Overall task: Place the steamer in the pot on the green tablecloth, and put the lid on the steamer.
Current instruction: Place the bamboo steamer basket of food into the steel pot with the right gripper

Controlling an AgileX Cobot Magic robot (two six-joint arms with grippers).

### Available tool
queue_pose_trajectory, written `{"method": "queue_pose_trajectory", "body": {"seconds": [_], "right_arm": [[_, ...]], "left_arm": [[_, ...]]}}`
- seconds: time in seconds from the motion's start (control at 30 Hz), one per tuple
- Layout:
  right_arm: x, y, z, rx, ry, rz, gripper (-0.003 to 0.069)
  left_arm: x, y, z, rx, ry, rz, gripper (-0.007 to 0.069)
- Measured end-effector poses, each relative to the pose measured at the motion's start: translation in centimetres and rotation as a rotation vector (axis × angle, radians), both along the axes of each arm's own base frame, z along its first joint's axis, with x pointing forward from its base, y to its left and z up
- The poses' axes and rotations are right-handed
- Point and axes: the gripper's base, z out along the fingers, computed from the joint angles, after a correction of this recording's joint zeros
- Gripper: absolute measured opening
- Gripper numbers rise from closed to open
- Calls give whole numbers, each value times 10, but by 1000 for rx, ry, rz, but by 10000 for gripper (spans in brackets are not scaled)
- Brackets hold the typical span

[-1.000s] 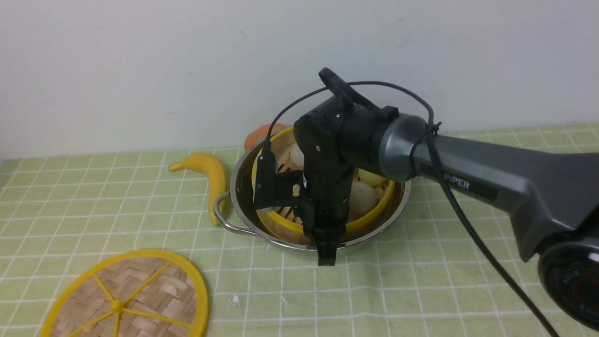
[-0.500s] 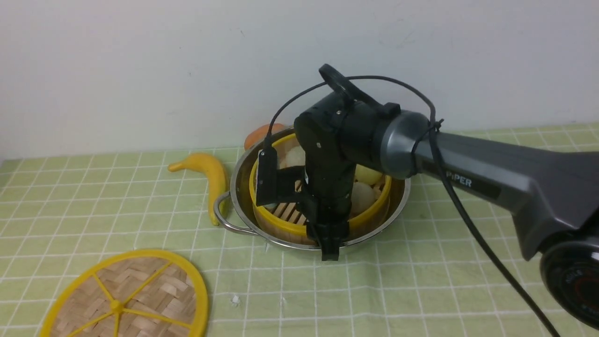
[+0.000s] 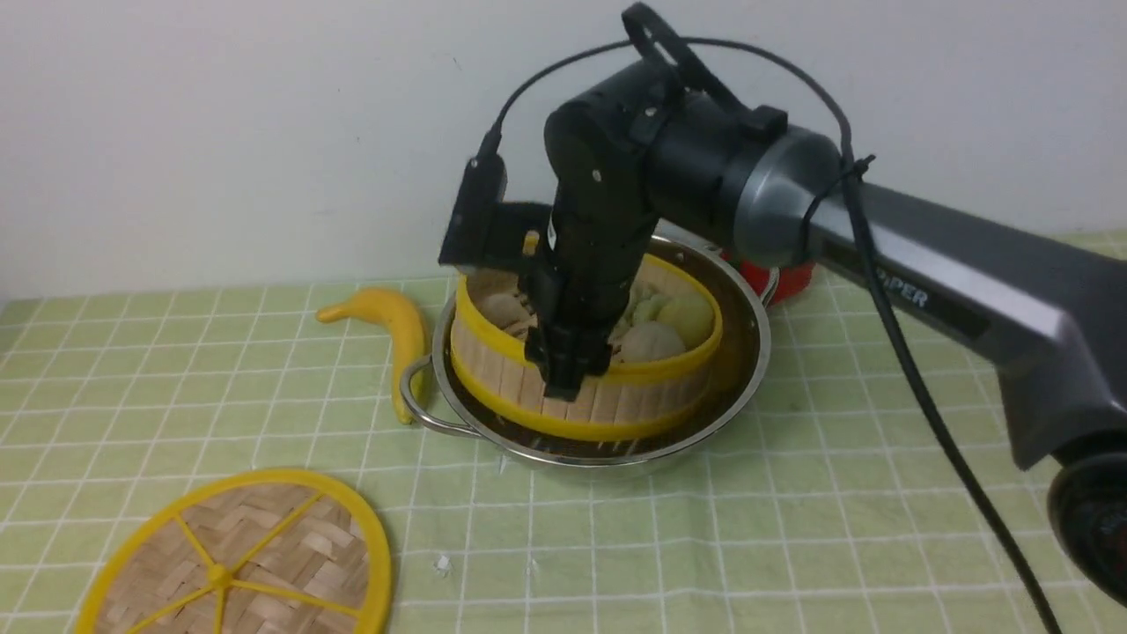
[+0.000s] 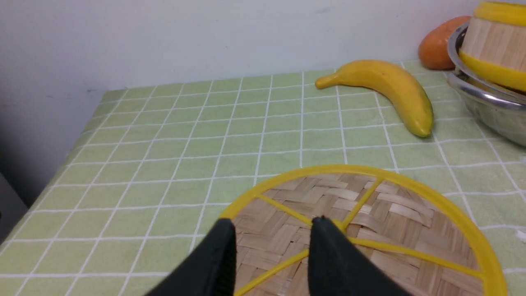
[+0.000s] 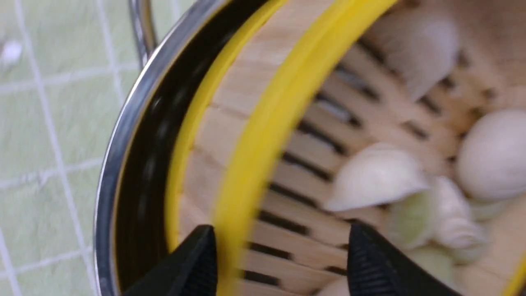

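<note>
While open, right gripper (image 5: pixel 281 236) astride steamer (image 5: pixel 263 123) rim.

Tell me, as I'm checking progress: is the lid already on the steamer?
No, the lid lies flat on the green tablecloth, apart from the steamer, which sits uncovered in the pot.

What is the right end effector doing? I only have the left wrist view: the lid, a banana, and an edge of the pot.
Observer: The right end effector is open, straddling the steamer's near rim, one finger inside, one outside.
Operator: Anything inside the steamer?
Observer: White and pale green dumplings on its slatted floor.
Operator: Anything behind the pot?
Observer: A red object just beyond its far rim.
</note>
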Motion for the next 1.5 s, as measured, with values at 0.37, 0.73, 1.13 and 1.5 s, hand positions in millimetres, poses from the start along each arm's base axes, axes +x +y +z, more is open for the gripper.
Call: {"method": "queue_pose_trajectory", "body": {"seconds": [0.37, 0.73, 1.13, 1.5], "right_arm": [[-4, -1, -5, 15, 42, -31, 330], [-8, 12, -27, 79, 158, 11, 216], [-3, 13, -49, 27, 170, 9, 218], [-12, 0, 14, 95, 60, -34, 227]], "left_arm": [[0, 0, 0, 0, 0, 0, 243], [0, 0, 0, 0, 0, 0, 243], [0, 0, 0, 0, 0, 0, 243], [0, 0, 0, 0, 0, 0, 243]]}}
